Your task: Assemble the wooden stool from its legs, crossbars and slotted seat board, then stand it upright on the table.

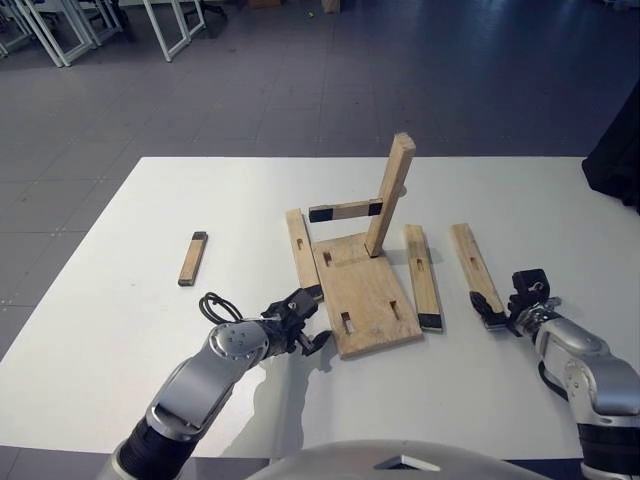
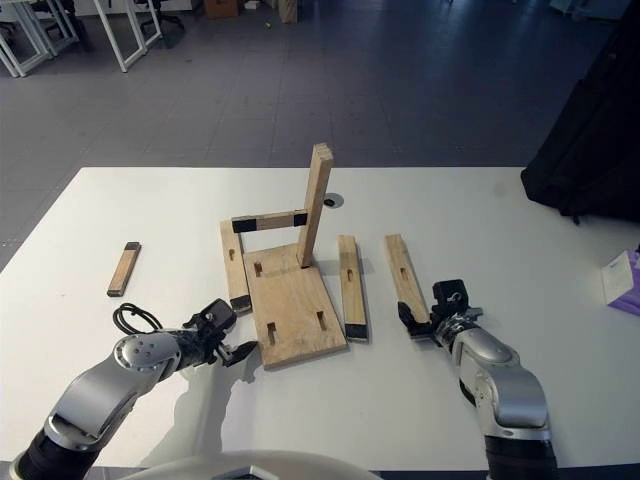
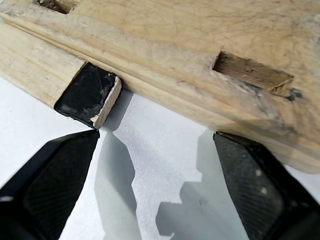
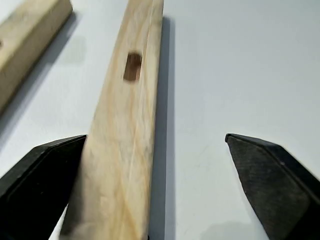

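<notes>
**Stool part-built; both grippers open**

A loose crossbar [image 1: 193, 258] lies at frame left. At lower centre, the left gripper [image 1: 315, 318] gapes empty at the lower-left corner of the seat board [image 1: 362, 292]. One upright leg [image 1: 389, 195] stands on the board. At lower right, the right gripper [image 1: 506, 300] straddles the rightmost leg [image 1: 474, 268], unclamped.

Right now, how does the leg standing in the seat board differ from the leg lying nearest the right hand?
The standing leg rises from the far corner of the seat board; the lying leg rests flat on the table. A black-tipped crossbar meets the standing leg's side; the lying leg's slot is empty. The open right hand straddles the lying leg's near end; nothing holds the standing leg. Both are pale wood.
</notes>
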Robot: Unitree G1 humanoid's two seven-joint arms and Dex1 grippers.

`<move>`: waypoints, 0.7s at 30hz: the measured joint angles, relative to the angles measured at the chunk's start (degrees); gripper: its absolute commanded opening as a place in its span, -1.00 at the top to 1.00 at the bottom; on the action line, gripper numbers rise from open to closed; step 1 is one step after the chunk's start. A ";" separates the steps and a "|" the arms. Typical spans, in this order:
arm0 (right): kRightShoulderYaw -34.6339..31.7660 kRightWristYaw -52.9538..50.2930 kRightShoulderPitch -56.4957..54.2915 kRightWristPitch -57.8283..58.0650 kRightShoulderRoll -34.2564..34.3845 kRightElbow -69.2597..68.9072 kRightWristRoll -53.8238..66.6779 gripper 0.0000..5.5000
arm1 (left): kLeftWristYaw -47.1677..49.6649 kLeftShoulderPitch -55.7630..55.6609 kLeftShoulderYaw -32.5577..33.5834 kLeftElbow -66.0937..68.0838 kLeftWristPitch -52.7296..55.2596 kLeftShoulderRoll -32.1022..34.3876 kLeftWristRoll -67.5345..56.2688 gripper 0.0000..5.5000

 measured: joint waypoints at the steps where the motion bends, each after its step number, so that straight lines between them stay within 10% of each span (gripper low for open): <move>1: 0.39 0.27 0.01 -0.64 -0.07 0.44 -0.24 -0.82 | 0.00 -0.06 0.04 -0.02 0.11 -0.03 -0.07 -0.53; 9: 1.21 2.54 0.65 -3.03 1.33 2.55 -0.11 -0.29 | -0.57 -1.10 6.90 -3.46 2.57 -1.09 -4.87 -0.53; 21: -5.15 2.55 -6.24 -0.08 1.33 3.08 1.48 0.26 | 0.23 -16.91 36.81 -2.44 16.13 -18.70 -30.74 -0.53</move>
